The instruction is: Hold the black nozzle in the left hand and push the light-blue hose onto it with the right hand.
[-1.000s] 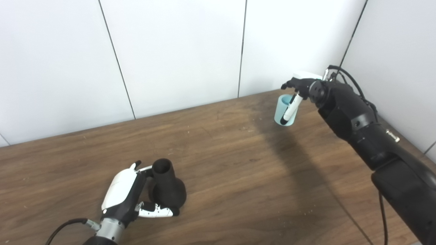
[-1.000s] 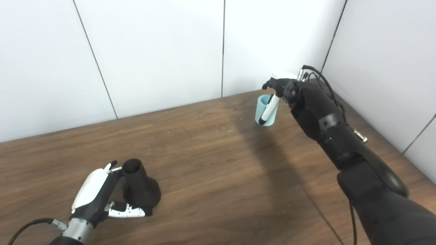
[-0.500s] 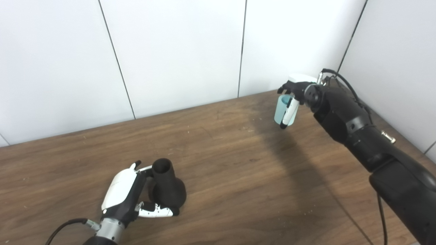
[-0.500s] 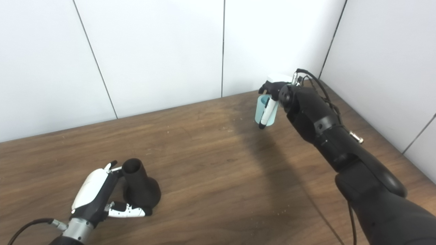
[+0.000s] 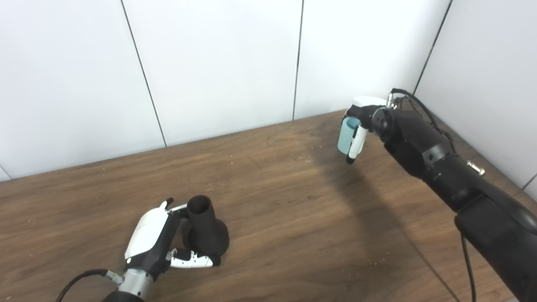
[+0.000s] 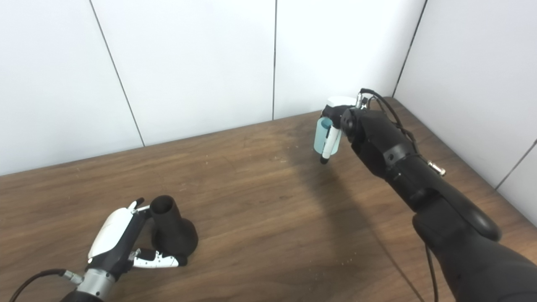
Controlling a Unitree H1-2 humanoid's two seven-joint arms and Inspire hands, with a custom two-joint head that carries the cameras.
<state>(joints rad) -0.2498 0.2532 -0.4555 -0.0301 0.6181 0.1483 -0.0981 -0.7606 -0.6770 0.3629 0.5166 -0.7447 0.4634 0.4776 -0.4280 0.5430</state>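
Observation:
The black nozzle (image 5: pixel 205 228) stands upright on its wide base at the near left of the wooden table (image 5: pixel 293 209), open mouth up. My left hand (image 5: pixel 152 240) wraps it: fingers go behind the neck and the thumb lies along the front of the base. Far right, near the back corner, my right hand (image 5: pixel 364 117) is closing around the short light-blue hose (image 5: pixel 345 136). The hose stands upright on the table with its open end up. A white fingertip crosses its right side. The two hands are far apart.
White wall panels rise behind the table and along its right side, meeting in a corner just behind my right hand. My black right forearm (image 5: pixel 444 172) stretches over the table's right part. A cable (image 5: pixel 467 268) hangs under it.
My right hand has shifted slightly left and turned, closing around the light-blue hose, which has stayed where it stood. The left hand and the nozzle have not moved.

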